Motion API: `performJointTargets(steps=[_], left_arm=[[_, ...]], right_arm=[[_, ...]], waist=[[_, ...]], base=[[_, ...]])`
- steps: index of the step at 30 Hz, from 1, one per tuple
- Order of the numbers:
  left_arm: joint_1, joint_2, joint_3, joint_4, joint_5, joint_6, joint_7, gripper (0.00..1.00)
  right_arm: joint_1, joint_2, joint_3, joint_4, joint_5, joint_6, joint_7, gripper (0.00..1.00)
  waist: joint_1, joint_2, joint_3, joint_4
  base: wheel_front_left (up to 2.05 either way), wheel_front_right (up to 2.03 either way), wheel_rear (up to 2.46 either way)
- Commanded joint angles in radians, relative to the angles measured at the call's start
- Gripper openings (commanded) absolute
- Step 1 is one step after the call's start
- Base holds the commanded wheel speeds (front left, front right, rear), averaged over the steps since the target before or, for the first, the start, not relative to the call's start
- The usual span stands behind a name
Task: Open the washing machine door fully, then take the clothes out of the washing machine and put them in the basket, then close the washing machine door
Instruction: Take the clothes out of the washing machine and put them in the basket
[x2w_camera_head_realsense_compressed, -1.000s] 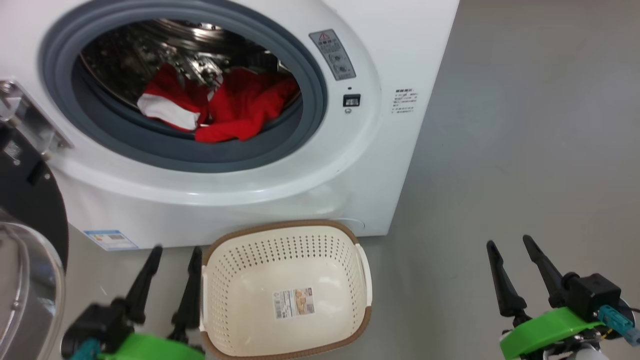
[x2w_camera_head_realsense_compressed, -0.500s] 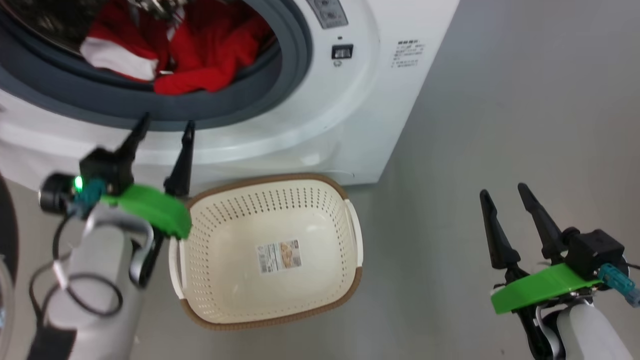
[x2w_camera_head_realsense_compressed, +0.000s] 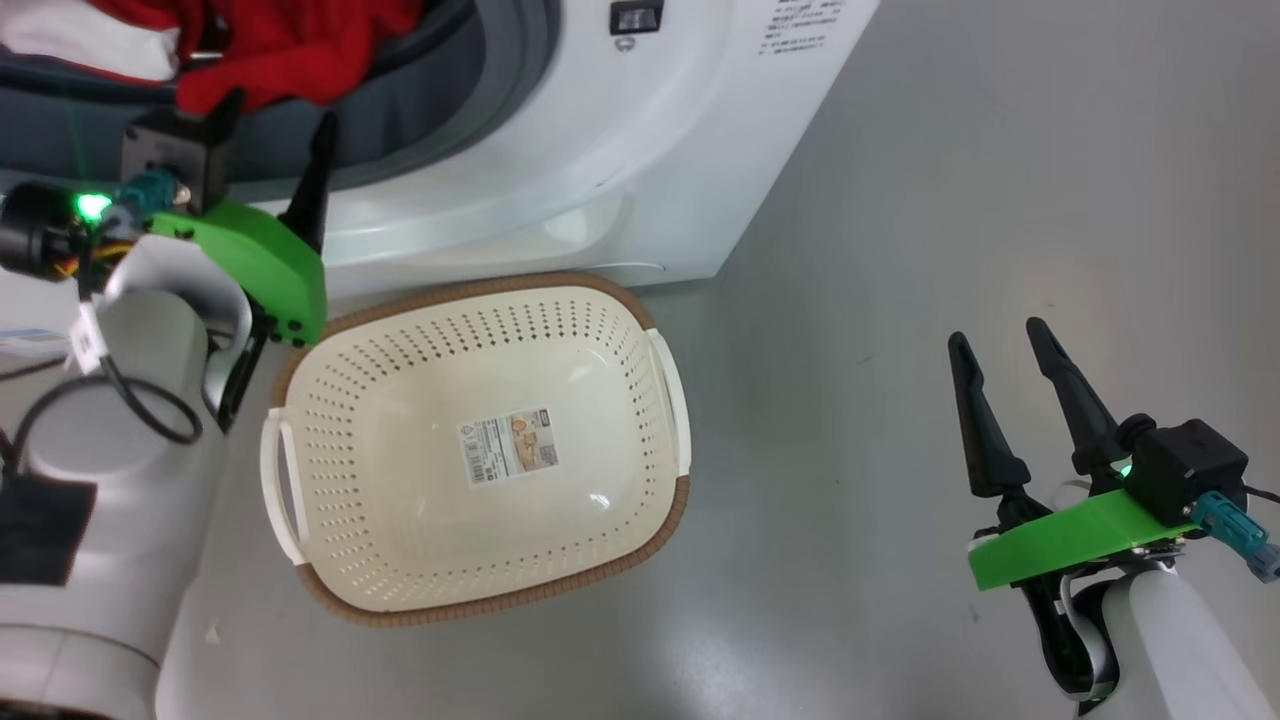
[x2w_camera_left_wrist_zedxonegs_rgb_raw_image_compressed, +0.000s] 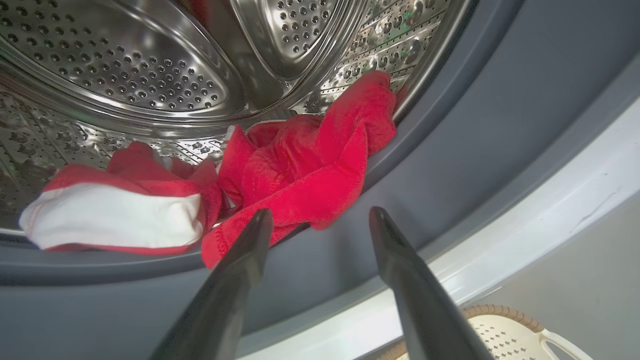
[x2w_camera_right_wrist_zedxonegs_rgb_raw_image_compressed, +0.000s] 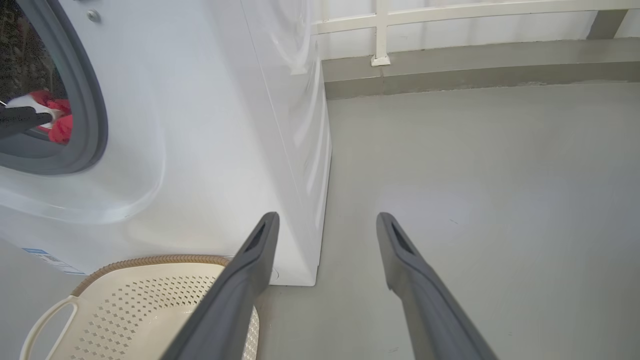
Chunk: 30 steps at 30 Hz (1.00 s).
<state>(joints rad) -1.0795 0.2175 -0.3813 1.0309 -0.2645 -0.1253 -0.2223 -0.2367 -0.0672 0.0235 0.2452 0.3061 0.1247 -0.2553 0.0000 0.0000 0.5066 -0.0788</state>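
The white washing machine (x2w_camera_head_realsense_compressed: 600, 150) stands with its drum mouth uncovered; its door is out of view. Red clothes (x2w_camera_left_wrist_zedxonegs_rgb_raw_image_compressed: 300, 170) with a white panel (x2w_camera_left_wrist_zedxonegs_rgb_raw_image_compressed: 110, 220) lie at the drum's front, spilling onto the grey rubber ring (x2w_camera_left_wrist_zedxonegs_rgb_raw_image_compressed: 450, 150). My left gripper (x2w_camera_head_realsense_compressed: 277, 110) is open at the ring's lower lip, with its fingertips just short of the red cloth (x2w_camera_head_realsense_compressed: 290, 40). In the left wrist view this gripper (x2w_camera_left_wrist_zedxonegs_rgb_raw_image_compressed: 320, 214) holds nothing. The cream basket (x2w_camera_head_realsense_compressed: 560, 330) sits empty on the floor before the machine. My right gripper (x2w_camera_head_realsense_compressed: 997, 333) hangs open over the floor to the right.
My left forearm (x2w_camera_head_realsense_compressed: 110, 480) stands close beside the basket's left handle (x2w_camera_head_realsense_compressed: 275, 490). Grey floor (x2w_camera_head_realsense_compressed: 1000, 150) stretches to the machine's right. A white railing and low wall (x2w_camera_right_wrist_zedxonegs_rgb_raw_image_compressed: 380, 30) close the far side. The basket's rim (x2w_camera_right_wrist_zedxonegs_rgb_raw_image_compressed: 150, 261) shows in the right wrist view.
The head camera has tilted down, shifting the whole picture. My left arm moved from above the floor beside the basket to the drum's lower lip. The right gripper stayed open.
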Motion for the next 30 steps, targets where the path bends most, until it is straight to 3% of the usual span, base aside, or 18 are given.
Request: performJointTargets(steps=[1,14,30], left_arm=[[-0.04,0.053,0.007,0.003,-0.002,-0.005,-0.011,1.0],[-0.203,0.05,-0.088,0.157,0.004,-0.005,-0.026,1.0],[-0.248,0.06,-0.183,0.214,-0.097,-0.005,-0.006,1.0]], right_arm=[[-0.015,0.001,0.029,-0.024,-0.001,0.006,-0.006,1.0],[-0.044,0.01,0.065,-0.027,0.005,0.006,-0.006,1.0],[-0.051,0.015,0.068,-0.032,0.011,0.006,-0.006,1.0]], waist=[[0.0,0.0,0.02,-0.013],[0.0,0.0,0.069,-0.042],[0.0,0.0,0.084,-0.065]], base=[[0.0,0.0,0.0],[0.0,0.0,0.0],[0.0,0.0,0.0]])
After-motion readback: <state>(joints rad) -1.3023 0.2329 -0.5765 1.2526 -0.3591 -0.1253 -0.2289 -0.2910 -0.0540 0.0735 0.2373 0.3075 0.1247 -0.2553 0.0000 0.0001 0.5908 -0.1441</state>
